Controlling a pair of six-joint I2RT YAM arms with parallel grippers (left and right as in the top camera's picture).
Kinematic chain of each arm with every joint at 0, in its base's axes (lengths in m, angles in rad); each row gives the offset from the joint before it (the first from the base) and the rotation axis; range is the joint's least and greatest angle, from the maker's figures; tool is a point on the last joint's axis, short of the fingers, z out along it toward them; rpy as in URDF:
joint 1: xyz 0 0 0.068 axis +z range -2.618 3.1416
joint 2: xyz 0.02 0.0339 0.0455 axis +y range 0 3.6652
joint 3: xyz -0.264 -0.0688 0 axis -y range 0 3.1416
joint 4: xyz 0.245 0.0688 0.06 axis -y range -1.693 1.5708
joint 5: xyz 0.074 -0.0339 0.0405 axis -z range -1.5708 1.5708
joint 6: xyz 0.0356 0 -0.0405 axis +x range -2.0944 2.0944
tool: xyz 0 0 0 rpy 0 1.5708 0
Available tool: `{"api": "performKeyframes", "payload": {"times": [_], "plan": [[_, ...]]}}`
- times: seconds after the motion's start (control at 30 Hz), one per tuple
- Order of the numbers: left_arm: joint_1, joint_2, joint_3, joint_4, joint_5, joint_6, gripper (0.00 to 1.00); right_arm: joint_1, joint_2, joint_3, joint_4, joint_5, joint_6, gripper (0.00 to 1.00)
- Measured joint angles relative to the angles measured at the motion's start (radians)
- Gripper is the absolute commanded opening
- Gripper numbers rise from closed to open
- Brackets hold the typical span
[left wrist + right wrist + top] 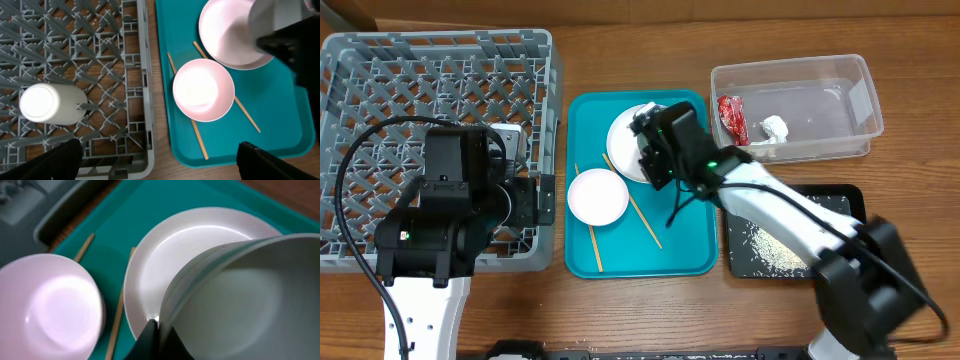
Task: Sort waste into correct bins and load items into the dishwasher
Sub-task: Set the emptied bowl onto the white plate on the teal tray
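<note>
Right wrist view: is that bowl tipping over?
No. The grey-green round bowl sits tilted in the right tool, pinched at its rim, over the large white round plate on the teal tray. It looks empty.

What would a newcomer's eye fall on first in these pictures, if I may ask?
Most likely the bright teal tray in the middle, with a pink bowl, a white plate and chopsticks on it. Next, the right gripper pinching the rim of a tilted grey-green bowl above that plate. The red wrapper in the clear tub at the back right also stands out.
</note>
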Motion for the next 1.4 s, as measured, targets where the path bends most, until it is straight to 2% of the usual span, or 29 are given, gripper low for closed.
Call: {"api": "performKeyframes", "payload": {"times": [0.1, 0.13, 0.2, 0.37, 0.53, 0.6, 0.8, 0.97, 1.1, 1.4], "plan": [[0.000, 0.000, 0.000, 0.000, 0.000, -0.002, 1.00, 0.000, 0.069, 0.000, 0.024, 0.000, 0.000, 0.24], [0.000, 0.000, 0.000, 0.000, 0.000, -0.004, 1.00, 0.000, 0.070, 0.000, 0.022, 0.000, 0.000, 0.37], [0.000, 0.000, 0.000, 0.000, 0.000, -0.010, 1.00, 0.000, 0.066, 0.011, -0.028, -0.001, -0.002, 0.53], [0.000, 0.000, 0.000, 0.000, 0.000, -0.012, 1.00, 0.000, 0.021, 0.098, -0.253, -0.055, 0.002, 0.69], [0.000, 0.000, 0.000, 0.000, 0.000, -0.012, 1.00, 0.000, -0.063, 0.151, -0.304, -0.177, 0.093, 0.70], [0.000, 0.000, 0.000, 0.000, 0.000, -0.012, 1.00, 0.002, -0.072, 0.152, -0.311, -0.217, 0.148, 0.64], [0.000, 0.001, 0.000, 0.000, 0.000, -0.012, 1.00, 0.028, -0.049, 0.113, -0.307, -0.240, 0.308, 0.60], [0.000, 0.001, 0.000, 0.000, 0.000, -0.012, 1.00, 0.047, 0.034, 0.098, -0.301, -0.233, 0.362, 0.58], [0.000, 0.001, 0.000, 0.000, 0.000, -0.012, 1.00, 0.049, 0.090, 0.098, -0.294, -0.228, 0.382, 0.50], [0.000, 0.005, 0.000, 0.021, 0.040, -0.017, 1.00, 0.016, 0.098, 0.097, -0.379, -0.225, 0.392, 0.54]]}}
